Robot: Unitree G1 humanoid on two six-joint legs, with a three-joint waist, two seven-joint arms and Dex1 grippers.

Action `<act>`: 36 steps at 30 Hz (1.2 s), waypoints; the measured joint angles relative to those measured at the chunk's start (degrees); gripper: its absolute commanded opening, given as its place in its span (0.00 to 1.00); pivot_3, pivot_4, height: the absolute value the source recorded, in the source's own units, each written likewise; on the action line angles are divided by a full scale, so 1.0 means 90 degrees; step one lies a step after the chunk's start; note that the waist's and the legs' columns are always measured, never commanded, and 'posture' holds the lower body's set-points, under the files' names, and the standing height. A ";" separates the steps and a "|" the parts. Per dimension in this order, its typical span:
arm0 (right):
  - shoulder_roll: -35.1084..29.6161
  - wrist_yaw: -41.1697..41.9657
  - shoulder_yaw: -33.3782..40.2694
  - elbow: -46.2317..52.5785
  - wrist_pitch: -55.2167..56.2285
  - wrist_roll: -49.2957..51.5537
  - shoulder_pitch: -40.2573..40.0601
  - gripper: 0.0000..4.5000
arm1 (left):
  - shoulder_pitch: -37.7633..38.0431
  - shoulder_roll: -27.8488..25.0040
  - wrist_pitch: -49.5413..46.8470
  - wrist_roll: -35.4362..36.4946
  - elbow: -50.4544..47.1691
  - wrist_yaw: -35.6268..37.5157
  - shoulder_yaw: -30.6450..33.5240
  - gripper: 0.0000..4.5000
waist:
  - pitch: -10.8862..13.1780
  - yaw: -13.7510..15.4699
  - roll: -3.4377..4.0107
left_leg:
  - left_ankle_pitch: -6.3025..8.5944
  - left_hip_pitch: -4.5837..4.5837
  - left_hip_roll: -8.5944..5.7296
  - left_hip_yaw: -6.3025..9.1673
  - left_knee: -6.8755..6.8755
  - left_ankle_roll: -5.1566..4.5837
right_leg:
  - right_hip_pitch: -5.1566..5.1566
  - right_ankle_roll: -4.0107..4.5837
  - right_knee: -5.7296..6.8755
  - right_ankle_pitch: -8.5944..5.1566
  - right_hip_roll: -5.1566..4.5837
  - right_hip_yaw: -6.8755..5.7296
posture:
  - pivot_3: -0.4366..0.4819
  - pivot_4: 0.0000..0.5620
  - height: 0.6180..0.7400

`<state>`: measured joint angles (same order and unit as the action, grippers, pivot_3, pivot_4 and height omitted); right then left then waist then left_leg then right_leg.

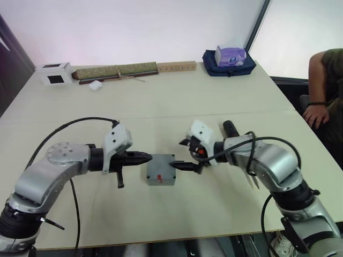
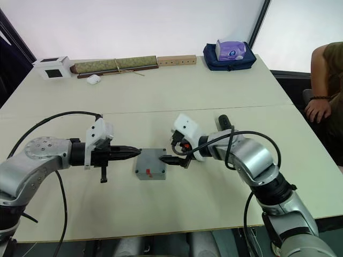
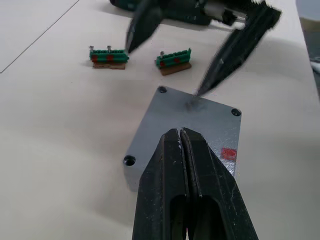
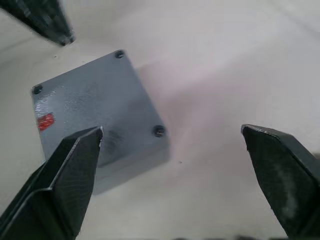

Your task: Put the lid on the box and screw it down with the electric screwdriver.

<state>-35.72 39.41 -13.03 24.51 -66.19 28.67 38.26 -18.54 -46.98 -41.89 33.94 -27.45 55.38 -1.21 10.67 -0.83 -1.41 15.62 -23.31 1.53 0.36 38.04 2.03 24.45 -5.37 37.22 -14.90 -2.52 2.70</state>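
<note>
The grey lid with its small red mark lies flat on top of the box at the table's middle, screw holes at its corners. My left gripper is shut, and its tip hovers above the lid's left edge. My right gripper is open at the lid's right side. One of its fingertips is above the lid's top and the other is raised above the table. A thick black cylinder, which I take for the electric screwdriver, lies on the table just behind my right forearm.
Two green screw holders sit on the table beyond the box. Along the far edge are a white carton, a long roll, a wooden block and a blue bag. A person sits at the right.
</note>
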 measured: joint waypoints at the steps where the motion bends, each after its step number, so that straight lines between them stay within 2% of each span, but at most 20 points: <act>1: -0.0128 -0.0011 0.0179 0.0001 -0.0163 0.0056 0.0139 1.00 | -0.0058 0.0033 0.0004 0.0022 -0.0014 0.0008 -0.0027 0.00 | 0.0000 0.0003 0.0000 | 0.0000 -0.0001 -0.0001 0.0000 0.0001 0.0000 | 0.0000 0.0000 0.0000 0.0000 0.0000 0.0000 | 0.48 0.27 1.00; 4: -0.0766 -0.0019 0.0737 -0.0020 -0.0731 0.0154 0.0481 1.00 | -0.0308 0.0115 0.0012 0.0060 -0.0034 0.0053 -0.0041 0.00 | -0.0001 0.0018 -0.0001 | 0.0000 -0.0002 -0.0002 0.0001 0.0002 0.0000 | -0.0001 0.0000 -0.0002 0.0000 -0.0002 -0.0002 | 0.48 0.27 1.00; 8: -0.1373 0.0107 0.0759 -0.0087 -0.1108 0.0167 0.0565 1.00 | -0.0520 0.0271 0.0011 0.0086 -0.0027 0.0086 -0.0097 0.00 | 0.0000 -0.0030 0.0000 | 0.0000 -0.0001 -0.0001 -0.0001 0.0002 0.0000 | -0.0001 0.0000 -0.0001 0.0000 0.0002 0.0000 | 0.48 0.27 1.00; 10: -0.1778 0.0268 0.0566 -0.0323 -0.1350 0.0204 0.0668 1.00 | -0.0645 0.0362 0.0033 0.0091 -0.0012 0.0118 -0.0229 0.00 | 0.0003 -0.0023 0.0006 | 0.0000 -0.0001 -0.0002 -0.0001 0.0003 0.0000 | 0.0000 0.0000 0.0000 0.0000 0.0001 0.0000 | 0.48 0.27 1.00; 12: -0.2450 0.0393 0.0056 -0.1020 -0.1863 0.0101 0.1113 1.00 | -0.0786 0.0531 0.0162 0.0091 0.0026 0.0210 -0.0295 0.00 | 0.0006 -0.0013 0.0010 | 0.0000 -0.0003 -0.0004 -0.0005 0.0008 0.0000 | 0.0000 0.0001 -0.0002 0.0000 -0.0003 0.0002 | 0.48 0.27 1.00; 14: -0.2604 0.0365 -0.0292 -0.1726 -0.2326 -0.0062 0.1600 1.00 | -0.0901 0.0630 0.0278 0.0055 0.0068 0.0233 -0.0390 0.00 | 0.0005 -0.0021 0.0010 | 0.0000 -0.0002 -0.0004 -0.0007 0.0008 -0.0001 | 0.0000 0.0003 -0.0004 0.0000 -0.0002 0.0005 | 0.48 0.27 1.00; 22: -0.2305 0.0586 -0.1711 -0.3471 -0.2486 -0.0391 0.2281 1.00 | -0.1018 0.0854 0.0501 0.0023 0.0181 0.0250 -0.0540 0.00 | 0.0008 -0.0028 0.0015 | 0.0001 -0.0006 -0.0002 -0.0006 0.0005 -0.0002 | 0.0007 0.0000 -0.0001 0.0001 0.0003 0.0005 | 0.48 0.27 1.00; 32: -0.1668 0.1044 -0.2493 -0.4526 -0.2183 -0.0686 0.2566 1.00 | -0.0954 0.0861 0.0525 0.0030 0.0081 0.0094 -0.0529 0.00 | 0.0011 -0.0033 0.0019 | 0.0001 -0.0008 -0.0003 -0.0005 0.0006 -0.0002 | 0.0009 -0.0001 0.0001 0.0002 0.0002 0.0005 | 0.48 0.27 1.00; 36: -0.1557 0.1114 -0.2579 -0.4709 -0.2027 -0.0938 0.2578 0.78 | -0.0952 0.0862 0.0523 0.0031 0.0019 -0.0014 -0.0525 0.00 | 0.0009 -0.0026 0.0017 | 0.0001 -0.0007 -0.0003 -0.0004 0.0008 -0.0002 | 0.0007 -0.0002 0.0002 0.0003 0.0001 0.0004 | 0.48 0.27 1.00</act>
<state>-49.74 49.44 -36.24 -17.87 -84.44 20.23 61.45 -27.11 -39.23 -37.19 34.21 -27.28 55.25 -5.94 10.75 -1.07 -1.25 15.63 -23.37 1.50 0.32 38.11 2.01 24.52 -5.39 37.24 -14.88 -2.51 2.73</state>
